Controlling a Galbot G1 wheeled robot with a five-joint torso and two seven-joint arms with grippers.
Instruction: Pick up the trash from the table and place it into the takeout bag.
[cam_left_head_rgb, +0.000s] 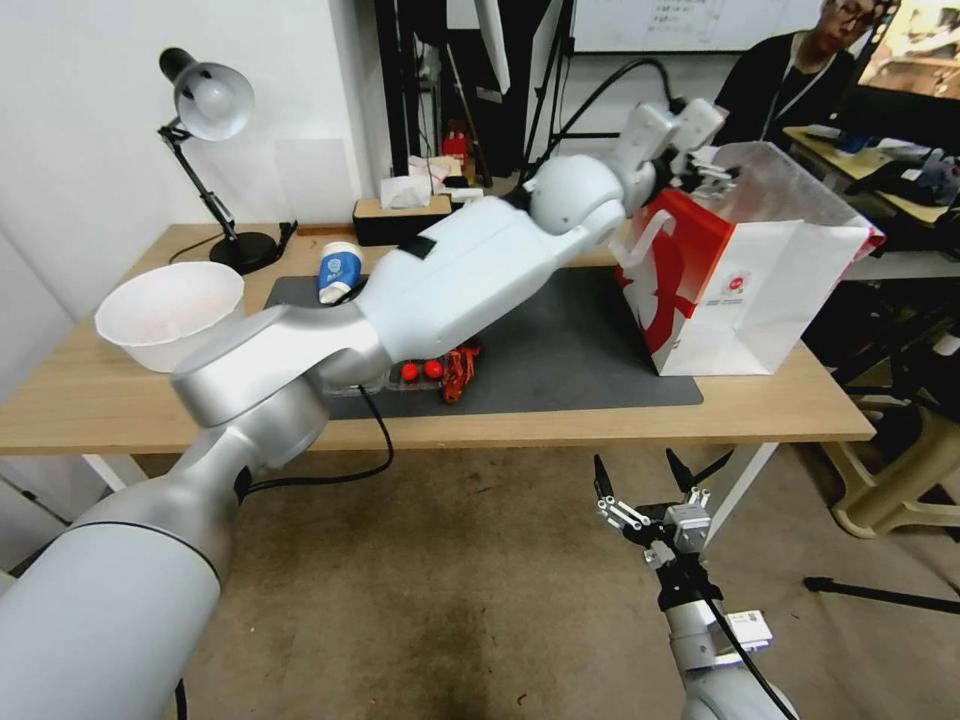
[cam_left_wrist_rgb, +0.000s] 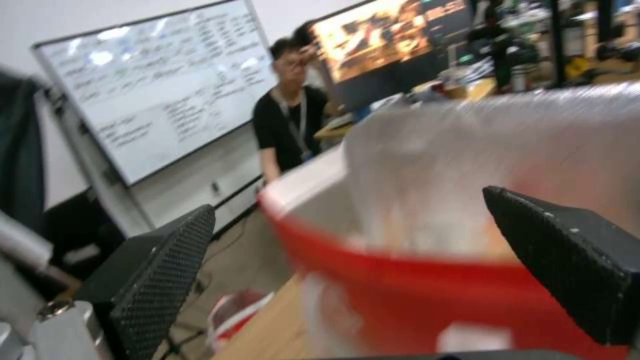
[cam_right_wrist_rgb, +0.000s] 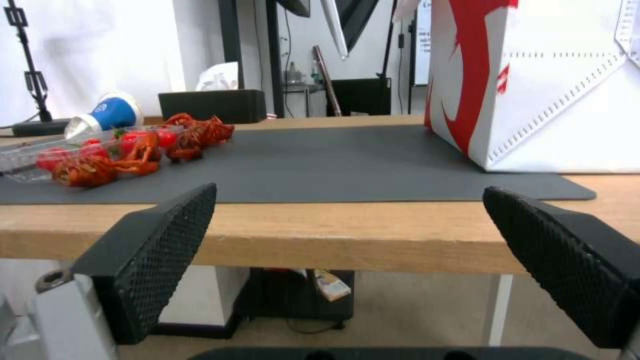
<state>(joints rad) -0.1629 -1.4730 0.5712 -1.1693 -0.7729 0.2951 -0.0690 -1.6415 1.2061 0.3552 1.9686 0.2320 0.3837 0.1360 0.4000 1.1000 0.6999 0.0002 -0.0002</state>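
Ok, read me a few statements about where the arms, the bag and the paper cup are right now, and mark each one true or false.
1. The left gripper is up at the takeout bag's open top. True.
2. The right gripper is holding the blue-and-white paper cup. False: it hangs open below the table edge, and the cup lies on its side on the table.
3. The left gripper's fingers are open. True.
4. The takeout bag lies flat on the mat. False: it stands upright.

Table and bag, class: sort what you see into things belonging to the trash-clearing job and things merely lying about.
Job: takeout bag; blue-and-white paper cup lying on the table; left gripper over the bag's mouth.

Lying about: big white bowl; tomato tray; desk lamp; tissue box.
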